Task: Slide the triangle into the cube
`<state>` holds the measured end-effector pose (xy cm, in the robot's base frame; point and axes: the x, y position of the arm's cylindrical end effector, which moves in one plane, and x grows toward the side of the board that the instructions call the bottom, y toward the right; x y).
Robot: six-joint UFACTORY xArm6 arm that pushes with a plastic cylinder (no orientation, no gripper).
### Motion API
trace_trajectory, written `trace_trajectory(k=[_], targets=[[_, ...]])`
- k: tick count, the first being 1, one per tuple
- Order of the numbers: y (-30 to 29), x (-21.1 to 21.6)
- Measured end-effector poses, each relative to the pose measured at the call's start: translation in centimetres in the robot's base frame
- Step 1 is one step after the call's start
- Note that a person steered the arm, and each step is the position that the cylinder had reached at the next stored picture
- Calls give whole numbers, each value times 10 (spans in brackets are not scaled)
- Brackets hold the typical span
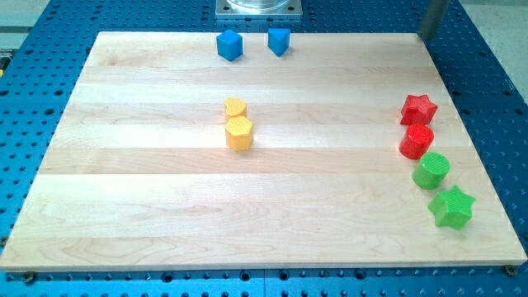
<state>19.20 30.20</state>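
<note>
Two blue blocks [230, 44], two yellow [238, 132], two red [418, 108], two green [431, 171], my tip [424, 35] off board's top-right corner.

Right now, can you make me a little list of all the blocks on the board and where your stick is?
blue cube: view's top, left of the triangle
blue triangle: view's top, apart from the cube
yellow blocks: two, centre, touching
red star: view's right
red cylinder: below the red star
green cylinder: lower right
green star: lowest on the right
my tip: top right corner, far from the blue blocks
</note>
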Motion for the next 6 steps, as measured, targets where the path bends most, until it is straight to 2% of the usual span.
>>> trace_trajectory(k=[3,5,6], targets=[[-209,5],[-306,46],[-357,104]])
